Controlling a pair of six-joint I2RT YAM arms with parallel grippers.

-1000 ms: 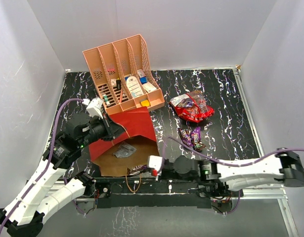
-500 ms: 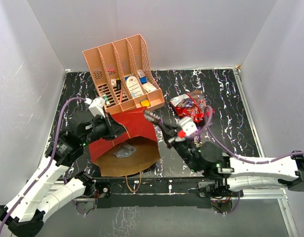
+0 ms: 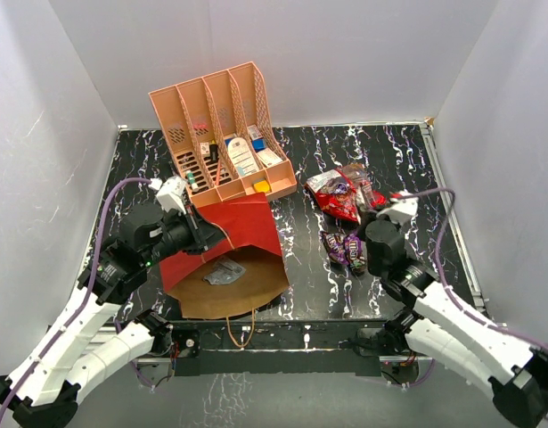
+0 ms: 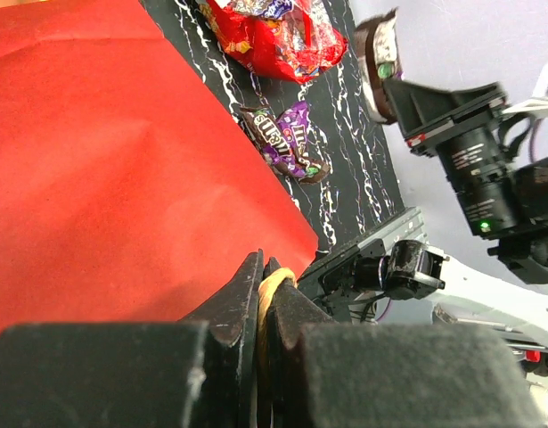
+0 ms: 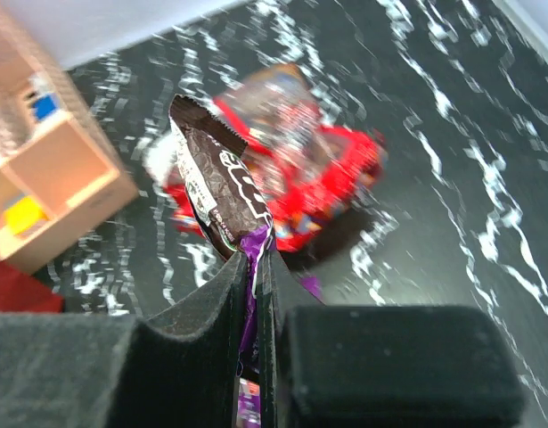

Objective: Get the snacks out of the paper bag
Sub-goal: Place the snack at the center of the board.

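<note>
The red paper bag [image 3: 242, 227] lies tilted with its brown kraft mouth toward me, and a silvery wrapper [image 3: 224, 272] rests inside. My left gripper [image 3: 202, 234] is shut on the bag's tan cord handle [image 4: 272, 283] at the red wall [image 4: 122, 160]. My right gripper [image 3: 372, 212] is shut on a dark brown and purple candy pack [image 5: 224, 192], held above the table by the shiny red bag [image 3: 345, 198]. Two dark brown and purple packs [image 3: 345, 250] lie on the table beside it; they also show in the left wrist view [image 4: 287, 143].
The salmon-pink organizer [image 3: 220, 134] with small boxes and cards stands behind the bag, touching its far edge. White walls close the black marbled table [image 3: 407, 160] on three sides. The right arm's wrist [image 4: 461, 134] shows in the left wrist view.
My right arm has swung from the bag's mouth up and across to the right with the candy pack, ending by the shiny red bag. The left gripper has kept its hold on the handle.
</note>
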